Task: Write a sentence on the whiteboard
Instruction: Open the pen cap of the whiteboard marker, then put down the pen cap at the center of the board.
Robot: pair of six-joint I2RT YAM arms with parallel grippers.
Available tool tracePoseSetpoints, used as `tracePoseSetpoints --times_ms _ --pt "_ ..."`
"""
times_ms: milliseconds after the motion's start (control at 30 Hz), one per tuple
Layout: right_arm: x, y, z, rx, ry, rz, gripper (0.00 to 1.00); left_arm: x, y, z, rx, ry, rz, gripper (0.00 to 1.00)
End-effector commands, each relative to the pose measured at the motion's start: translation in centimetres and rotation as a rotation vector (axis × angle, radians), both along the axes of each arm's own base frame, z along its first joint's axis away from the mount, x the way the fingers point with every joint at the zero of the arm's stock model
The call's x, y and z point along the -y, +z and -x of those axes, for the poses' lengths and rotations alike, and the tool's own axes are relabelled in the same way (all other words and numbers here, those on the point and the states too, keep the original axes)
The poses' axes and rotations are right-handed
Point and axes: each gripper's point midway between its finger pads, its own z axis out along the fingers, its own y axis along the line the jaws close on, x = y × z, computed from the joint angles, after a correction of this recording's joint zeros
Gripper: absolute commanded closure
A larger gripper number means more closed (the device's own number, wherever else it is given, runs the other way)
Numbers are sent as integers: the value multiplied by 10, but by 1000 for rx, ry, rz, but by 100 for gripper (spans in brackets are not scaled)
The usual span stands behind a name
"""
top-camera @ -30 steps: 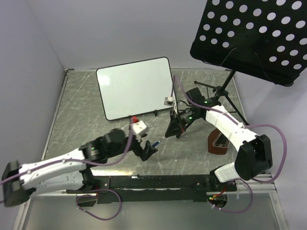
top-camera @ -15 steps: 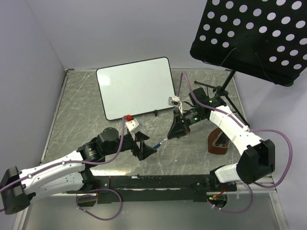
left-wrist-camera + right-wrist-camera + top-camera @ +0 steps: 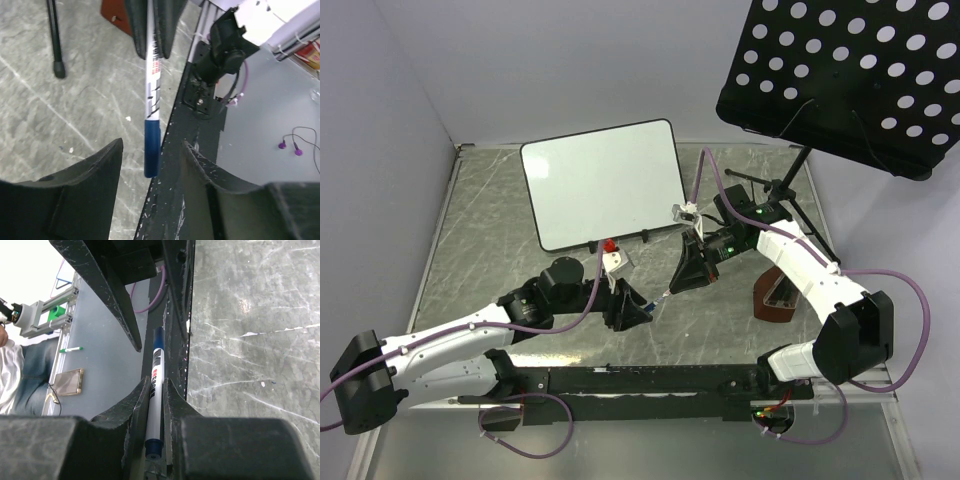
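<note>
1. The step in hand, as I judge it, is uncapping the pen, before any writing begins. The whiteboard (image 3: 605, 180) lies flat at the far middle of the worktop (image 3: 480, 250), close to both claws, and no writing shows on its face.
2. The right claw (image 3: 156, 382) is clamped narrow on the barrel of a marker (image 3: 152, 85) and points it toward the left arm. The two arms meet near the front middle of the worktop, short of the board.
3. The marker's blue cap (image 3: 151, 150) sits between the fingers of the left claw (image 3: 151, 144). Those jaws stand partly apart, with a gap showing on each side of the cap, so the left claw holds nothing yet.
4. The next move calls for the left claw to pinch the cap squarely, on the blue part only and not on the printed barrel.
5. After that the two claws need to pull apart along the marker's own line. A sideways tug could twist the barrel in the right claw's grip.
6. With the cap off, the right arm would have to swing the tip across to the board and bring it down gently. Whether the marker's hold suits writing cannot be told from here.
</note>
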Motion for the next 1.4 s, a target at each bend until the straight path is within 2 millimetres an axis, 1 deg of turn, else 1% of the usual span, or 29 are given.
tracePoseSetpoints --times_ms 0,67,100,167,200,233,300,333,367,400,433,467,500,533,667,700,733,767,833,900,967,1000,1033,1067,1133,1167,1233,1267,1367 --pt "-4 20 -2 71 24 -79 100 11 29 3 45 -66 83 51" --pt "-4 21 -1 67 25 -81 100 13 27 4 36 -75 80 57" --pt "-4 21 -2 71 24 -83 100 14 26 4 30 -79 76 66" --pt "-4 20 -2 68 25 -84 100 15 27 4 28 -93 79 78" --pt "-4 20 -2 69 25 -84 100 16 26 4 23 -94 76 96" --pt "-4 19 -1 64 25 -84 100 16 26 4 23 -97 79 99" --pt "-3 19 0 69 25 -83 100 12 27 2 13 -76 85 99" --pt "-3 19 1 82 27 -82 100 7 21 -2 -11 -46 76 99" --pt "-2 19 1 92 28 -79 100 1 25 -5 -14 -10 90 99" --pt "3 24 -2 119 7 -84 100 -4 22 -8 -27 28 87 99" --pt "5 26 -6 131 -13 -95 100 -13 9 -11 -83 81 62 99" --pt "9 28 -11 129 -46 -100 100 -20 12 -13 -89 129 76 99" --pt "16 32 -18 144 -89 -105 100 -22 14 -11 -107 140 88 99" --pt "20 32 -19 150 -102 -105 100 -23 17 -8 -158 151 108 99" --pt "27 35 -19 173 -131 -139 100 -32 5 5 -305 176 74 99" --pt "28 36 -18 186 -137 -144 100 -36 -2 5 -335 206 62 99" --pt "29 31 -18 174 -147 -136 100 -40 -13 5 -391 247 58 99" --pt "29 29 -20 190 -150 -136 100 -46 -18 3 -416 297 58 99" --pt "31 20 -18 182 -166 -120 100 -62 -46 -14 -501 476 27 99" --pt "31 15 -24 222 -185 -110 100 -69 -63 -23 -562 566 16 99" --pt "33 9 -26 218 -211 -79 100 -70 -80 -32 -631 623 15 99" --pt "34 11 -27 240 -215 -80 100 -70 -85 -35 -645 640 4 99" --pt "33 9 -25 237 -216 -81 100 -68 -84 -41 -638 660 19 99" --pt "33 8 -25 237 -217 -83 100 -68 -94 -44 -643 680 -17 99" --pt "34 7 -24 246 -220 -80 100 -68 -96 -54 -622 718 -50 99" --pt "34 7 -24 251 -222 -78 100 -71 -109 -54 -634 738 -99 99" --pt "35 5 -24 250 -225 -78 100 -72 -118 -56 -636 754 -145 99" --pt "34 5 -24 250 -223 -76 100 -72 -126 -56 -645 760 -175 99" --pt "35 4 -24 244 -223 -75 100 -74 -139 -54 -665 774 -212 91"
